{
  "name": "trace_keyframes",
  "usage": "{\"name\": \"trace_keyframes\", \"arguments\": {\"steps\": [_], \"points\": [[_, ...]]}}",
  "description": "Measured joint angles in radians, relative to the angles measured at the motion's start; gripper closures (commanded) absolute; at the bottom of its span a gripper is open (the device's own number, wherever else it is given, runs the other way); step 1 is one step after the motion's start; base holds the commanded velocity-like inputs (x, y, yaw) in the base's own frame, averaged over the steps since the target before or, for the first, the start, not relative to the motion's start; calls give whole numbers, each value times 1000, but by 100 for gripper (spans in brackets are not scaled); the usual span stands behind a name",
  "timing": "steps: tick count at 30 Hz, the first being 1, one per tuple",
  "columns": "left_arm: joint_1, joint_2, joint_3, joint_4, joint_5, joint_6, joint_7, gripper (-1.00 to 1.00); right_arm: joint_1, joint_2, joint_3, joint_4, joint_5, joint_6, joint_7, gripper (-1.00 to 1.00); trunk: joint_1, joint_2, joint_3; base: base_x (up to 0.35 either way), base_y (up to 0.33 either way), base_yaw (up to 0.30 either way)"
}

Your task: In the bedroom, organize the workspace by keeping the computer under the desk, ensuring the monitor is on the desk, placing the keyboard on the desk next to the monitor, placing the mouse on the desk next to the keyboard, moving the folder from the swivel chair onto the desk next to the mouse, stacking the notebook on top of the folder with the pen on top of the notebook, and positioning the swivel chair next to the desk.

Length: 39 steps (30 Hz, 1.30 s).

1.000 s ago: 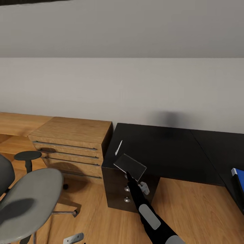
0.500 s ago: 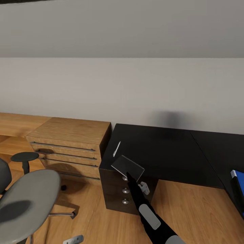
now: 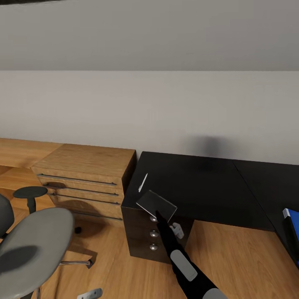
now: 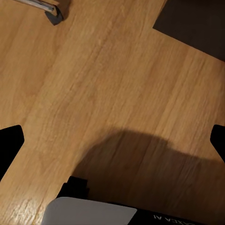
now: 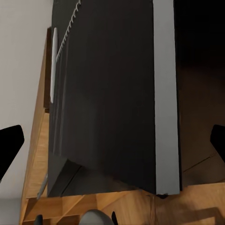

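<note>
Right gripper open and empty, at the notebook by the desk's near-left corner | left gripper's state I cannot tell | pen lies on the desk just beyond | folder already on the desk far right | stacking notebook and pen remains | swivel chair apart, unplaced

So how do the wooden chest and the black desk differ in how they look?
The wooden chest is light wood, while the desk has a glossy black top. The chest's drawers have long metal bar handles; the desk's drawers have round silver knobs. The chest top is bare, while the desk carries a white pen and a blue folder. Both stand against the grey wall, side by side.
</note>
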Motion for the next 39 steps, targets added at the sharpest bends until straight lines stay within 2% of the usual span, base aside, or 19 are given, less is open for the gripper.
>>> {"name": "trace_keyframes", "arguments": {"steps": [15,19,20,31,39], "points": [[0,0,0,1,0,0,1,-100,0,0,-13,0,0,-5,5,-100,0,0,0,0,0,0],[0,-1,0,2,0,0,1,-100,0,0,-12,0,-1,-34,5,-100,0,0,0,0,0,0],[0,-1,0,2,0,0,1,-100,0,0,-12,0,-1,-37,5,100,0,0,0,0,0,0],[0,0,1,2,0,0,1,-100,0,0,-11,0,2,-52,8,100,0,0,0,0,0,0],[0,-1,2,2,0,0,2,-100,0,0,-11,0,4,-52,9,100,-31,56,25,0,0,0]]}}
